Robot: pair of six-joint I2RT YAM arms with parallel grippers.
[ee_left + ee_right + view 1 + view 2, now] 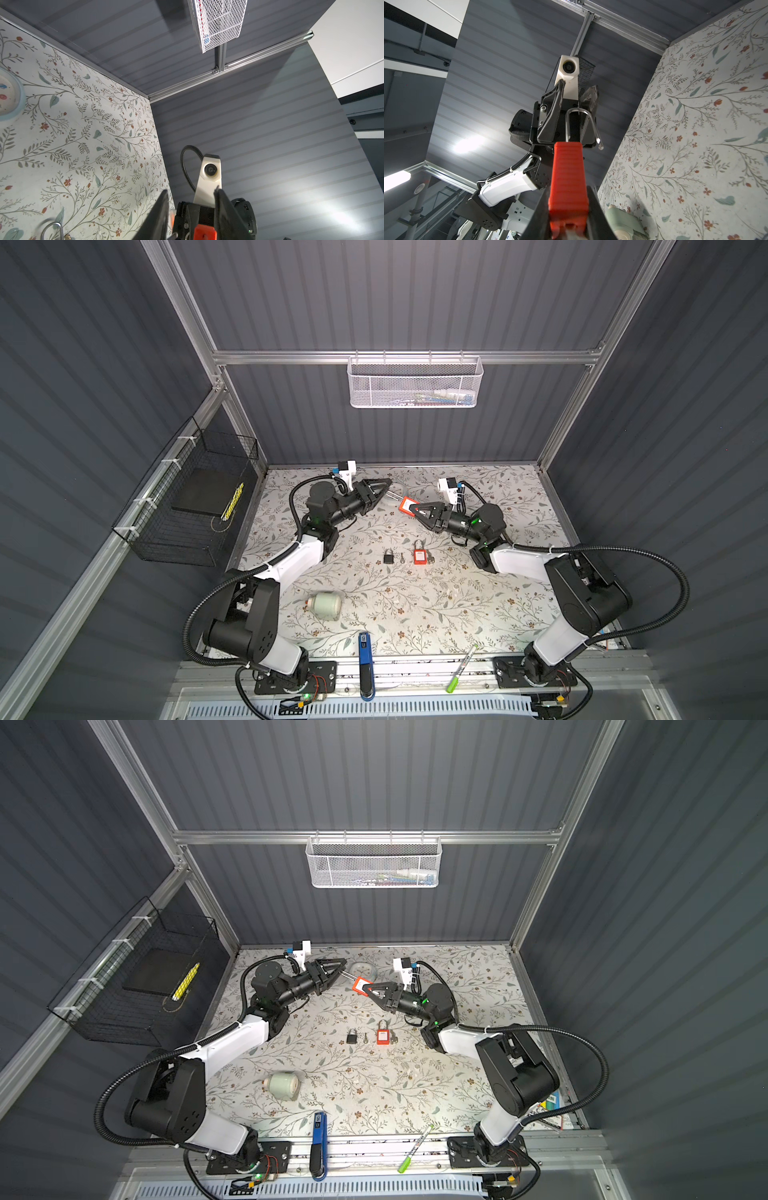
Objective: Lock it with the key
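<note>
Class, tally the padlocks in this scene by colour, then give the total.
Red: 2, the held red padlock and the loose red padlock
Black: 1, the black padlock
Total: 3

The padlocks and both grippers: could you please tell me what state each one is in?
held orange padlock: shackle open, one end free.
right gripper: jaws shut on the held orange padlock.
left gripper: jaws apart, facing the shackle.
black padlock: lying free, shackle looks closed.
second orange padlock: lying free, shackle looks closed.
</note>
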